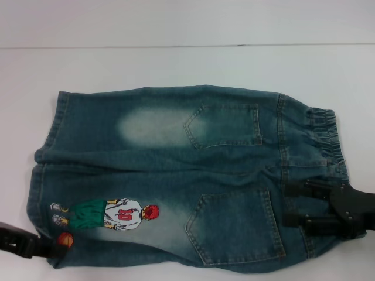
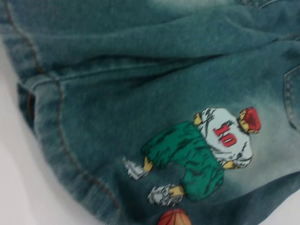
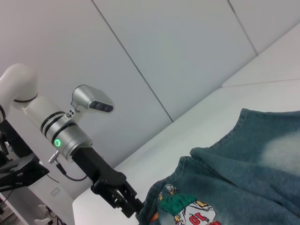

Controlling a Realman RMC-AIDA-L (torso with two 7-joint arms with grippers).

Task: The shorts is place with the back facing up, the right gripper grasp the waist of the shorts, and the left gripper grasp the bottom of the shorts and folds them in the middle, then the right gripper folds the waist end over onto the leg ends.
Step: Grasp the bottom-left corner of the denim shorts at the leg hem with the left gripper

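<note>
Both grippers are at the near edge of the blue-green faded denim shorts (image 1: 176,175), which lie flat on the white tabletop (image 1: 187,64).

You see the shorts spread back-up, two patch pockets showing, the gathered elastic waist (image 1: 325,137) toward the tabletop's right edge and the straight stitched leg ends (image 1: 44,170) toward its left edge. Your right gripper (image 1: 304,205), black and boxy, hovers over the near part of the waist with its two fingers spread wide apart, held above the denim beside the near pocket without pinching it. Your left gripper (image 3: 129,206), black on a silver wrist with a green light, meets the near leg end just by the cartoon basketball-player print (image 1: 108,213); you cannot tell whether its fingers have closed on the hem.
</note>
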